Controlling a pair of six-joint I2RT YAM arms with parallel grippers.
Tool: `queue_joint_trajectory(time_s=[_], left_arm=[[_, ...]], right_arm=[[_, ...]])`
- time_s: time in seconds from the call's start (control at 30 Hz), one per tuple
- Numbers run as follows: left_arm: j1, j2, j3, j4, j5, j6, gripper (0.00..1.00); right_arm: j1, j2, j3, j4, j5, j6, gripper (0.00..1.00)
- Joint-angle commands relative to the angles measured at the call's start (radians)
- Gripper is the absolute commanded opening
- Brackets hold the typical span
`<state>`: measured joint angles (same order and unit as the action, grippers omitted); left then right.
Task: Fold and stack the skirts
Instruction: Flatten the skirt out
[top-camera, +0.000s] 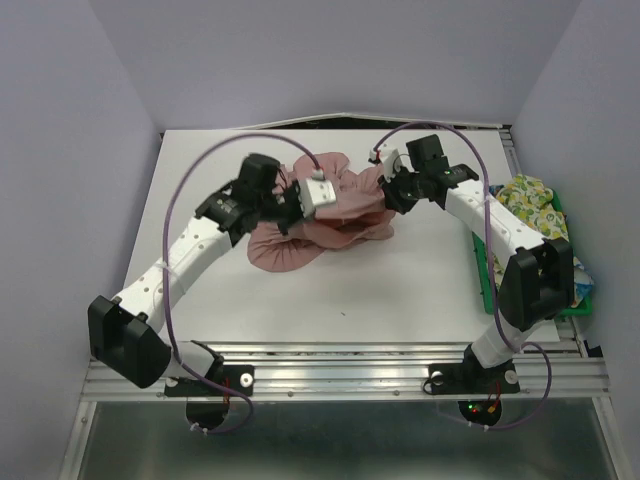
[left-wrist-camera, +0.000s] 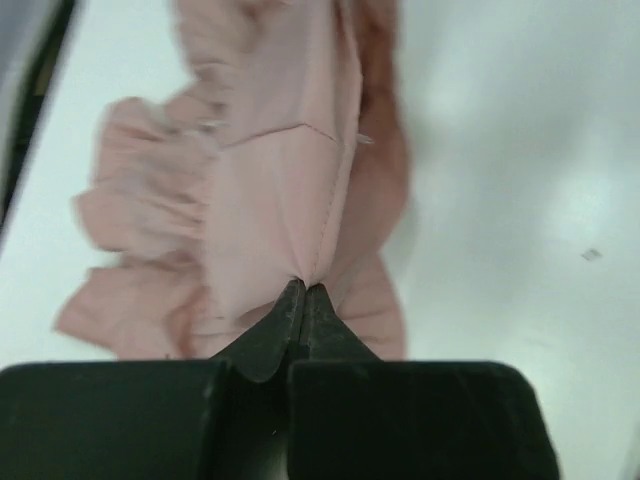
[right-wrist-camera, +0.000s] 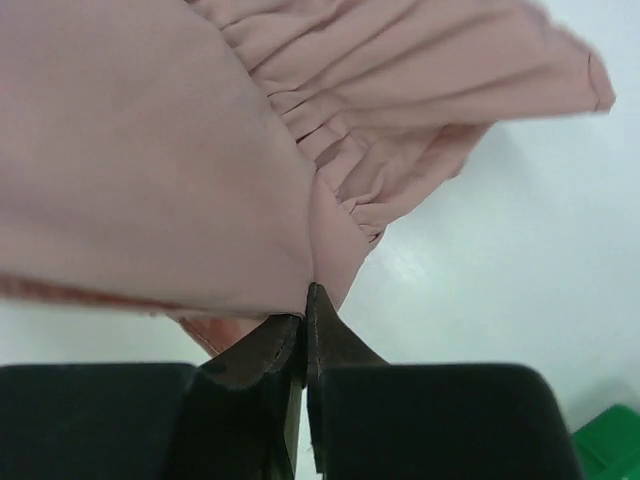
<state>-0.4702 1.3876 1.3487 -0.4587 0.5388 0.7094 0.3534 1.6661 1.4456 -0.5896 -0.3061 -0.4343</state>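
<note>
at left tool (left-wrist-camera: 303, 290), right tool (right-wrist-camera: 308, 290), skirt (top-camera: 340, 228) pinched

White table (top-camera: 380, 290), pink skirt (top-camera: 330, 228), green bin (top-camera: 488, 285)

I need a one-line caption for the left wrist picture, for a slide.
Left gripper shut on a fold of the pink skirt, with the white table behind it.

skirt (top-camera: 330, 228): dusty pink | table (top-camera: 400, 285): white | bin (top-camera: 487, 290): green | cloth (top-camera: 535, 210): yellow-green print
</note>
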Motion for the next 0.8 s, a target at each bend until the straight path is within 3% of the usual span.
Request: queue_joint_trajectory(time_s=[0.0, 0.03, 0.07, 0.1, 0.17, 0.2, 0.33, 0.43, 0.53, 0.6, 0.7, 0.77], left_arm=[[-0.201, -0.097, -0.321, 0.010, -0.078, 0.105, 0.00], [-0.269, -0.110, -0.370, 0.032, -0.100, 0.102, 0.00], [-0.295, -0.114, -0.413, 0.047, -0.121, 0.104, 0.01], [-0.314, -0.108, -0.463, 0.066, -0.157, 0.107, 0.26], [-0.314, -0.076, -0.471, 0.063, -0.157, 0.104, 0.49], [-0.305, -0.072, -0.445, 0.054, -0.146, 0.092, 0.71], [-0.156, -0.059, -0.272, 0.006, -0.002, 0.042, 0.82], [0.017, 0.019, -0.078, -0.020, 0.101, -0.010, 0.83], [0.167, 0.190, 0.143, -0.038, 0.138, -0.063, 0.82], [0.224, 0.341, 0.327, -0.072, 0.147, -0.123, 0.82], [0.272, 0.545, 0.566, -0.179, 0.130, -0.092, 0.82], [0.288, 0.647, 0.631, -0.175, 0.104, -0.117, 0.82]], right_arm=[[-0.013, -0.035, -0.060, -0.241, -0.117, -0.156, 0.22], [-0.013, -0.039, -0.062, -0.274, -0.128, -0.161, 0.59], [-0.013, -0.040, -0.062, -0.301, -0.129, -0.172, 0.68], [-0.013, -0.045, -0.050, -0.350, -0.125, -0.194, 0.82], [-0.027, -0.046, -0.027, -0.390, -0.134, -0.218, 0.97], [-0.039, -0.043, 0.007, -0.424, -0.148, -0.233, 1.00], [-0.085, 0.009, 0.142, -0.472, -0.197, -0.239, 1.00], [-0.097, 0.092, 0.278, -0.415, -0.194, -0.155, 0.99], [-0.097, 0.271, 0.439, -0.365, -0.200, -0.038, 0.93], [-0.097, 0.437, 0.663, -0.390, -0.232, 0.003, 0.90], [-0.097, 0.652, 0.981, -0.452, -0.264, 0.045, 0.85], [-0.084, 0.725, 1.079, -0.451, -0.255, 0.060, 0.82]])
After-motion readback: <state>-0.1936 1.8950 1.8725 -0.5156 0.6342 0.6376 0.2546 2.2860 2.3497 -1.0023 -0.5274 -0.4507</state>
